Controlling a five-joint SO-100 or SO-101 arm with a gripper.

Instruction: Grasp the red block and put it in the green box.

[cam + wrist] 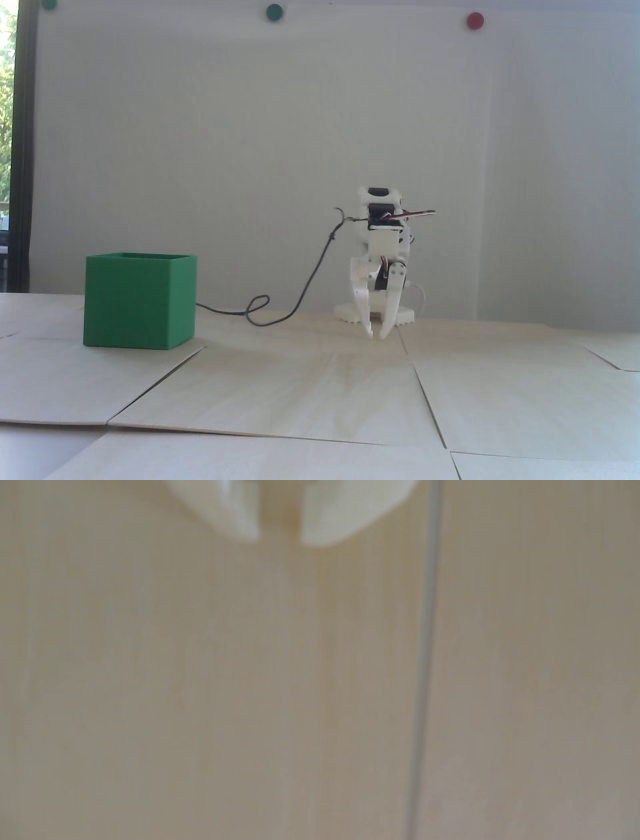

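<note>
The green box [140,300] stands on the pale wooden table at the left of the fixed view, open side up; its inside is hidden. The red block shows in neither view. My white gripper [377,336] hangs point-down just above the table in front of the arm's base, well to the right of the box. Its jaws stand together with only a narrow slit between the tips and nothing in it. In the blurred wrist view the gripper [280,540] shows at the top edge over bare wood.
A black cable [280,320] loops on the table between the box and the arm's base [375,315]. The table is made of wooden panels with seams [424,674]. Green and red round dots [474,20] sit high on the white wall.
</note>
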